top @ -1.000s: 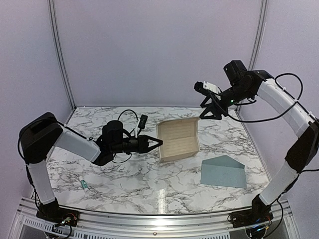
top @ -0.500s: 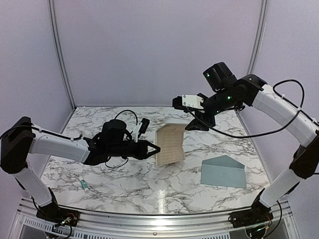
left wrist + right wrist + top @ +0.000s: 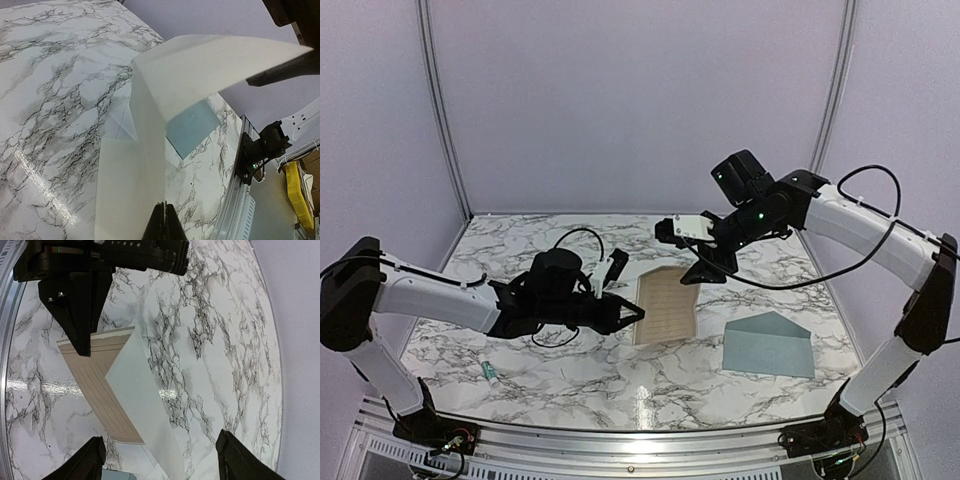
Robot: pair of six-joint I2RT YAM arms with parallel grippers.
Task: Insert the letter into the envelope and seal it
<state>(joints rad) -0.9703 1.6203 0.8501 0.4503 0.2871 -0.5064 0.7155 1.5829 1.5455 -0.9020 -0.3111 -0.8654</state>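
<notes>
— White shells and black joints on both?
— Yes, on left arm and right arm alike, each base bolted onto the metal rail. Thin coloured wires just beside the rail.
— And higher up from the rail?
— Black cables in loops near each wrist. Small green lights on right arm's joints. Black wedge fingers on right gripper.
</notes>
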